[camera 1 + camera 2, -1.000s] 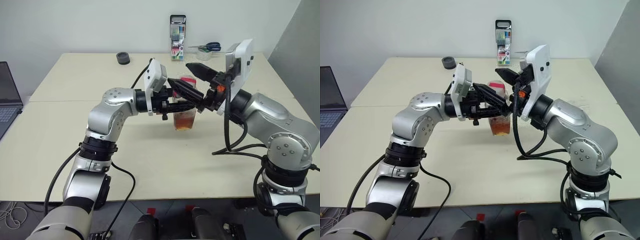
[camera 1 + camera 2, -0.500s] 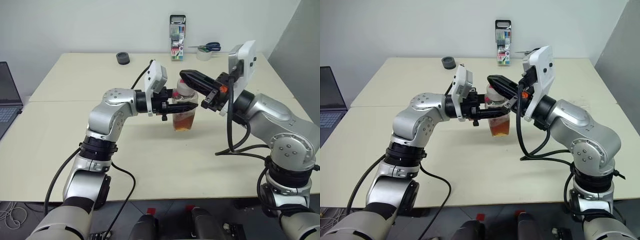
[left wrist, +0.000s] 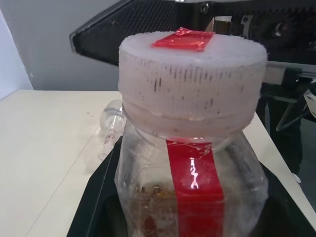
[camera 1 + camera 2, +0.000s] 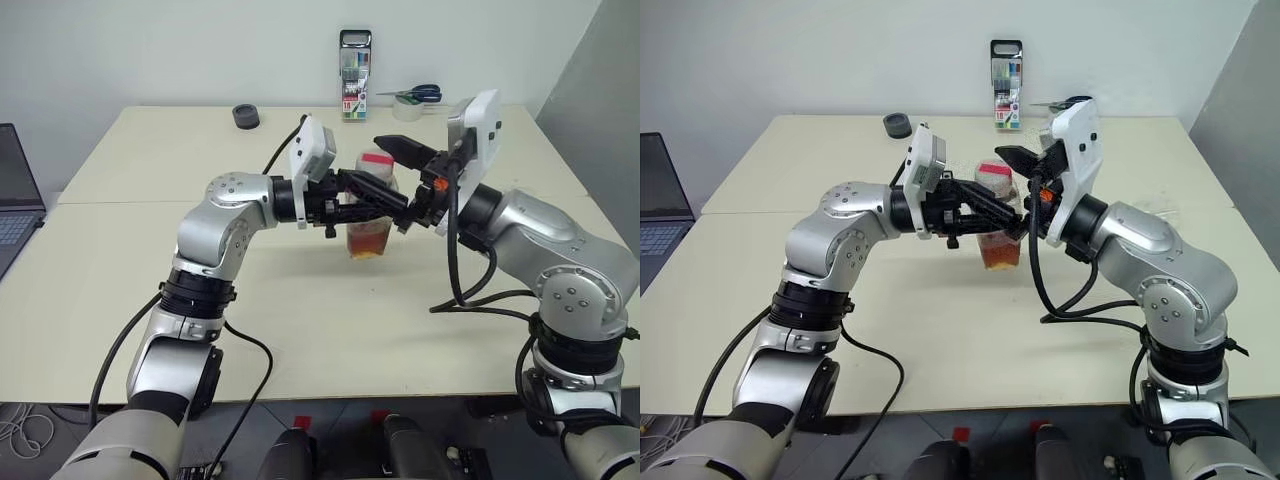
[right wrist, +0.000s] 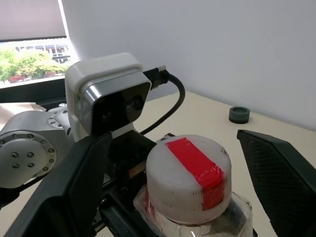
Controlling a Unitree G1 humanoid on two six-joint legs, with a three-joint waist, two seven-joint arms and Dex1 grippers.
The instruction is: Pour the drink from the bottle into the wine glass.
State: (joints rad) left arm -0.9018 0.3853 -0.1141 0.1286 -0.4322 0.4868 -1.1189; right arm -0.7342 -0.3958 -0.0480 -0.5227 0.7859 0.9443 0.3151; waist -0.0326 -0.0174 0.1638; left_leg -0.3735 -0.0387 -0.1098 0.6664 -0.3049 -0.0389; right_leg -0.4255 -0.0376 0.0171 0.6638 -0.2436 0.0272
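Right hand (image 5: 168, 197) reopened around cap (image 5: 188, 174), red label strip (image 3: 194, 180)

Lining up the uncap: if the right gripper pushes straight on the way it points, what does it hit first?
Most likely the bottle's cap, which sits between the right gripper's open fingers; the left gripper lies just beyond.

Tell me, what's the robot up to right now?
Left gripper shut on the bottle, held upright above the table. Right gripper jaws open either side of the cap. Cap on, no pouring yet.
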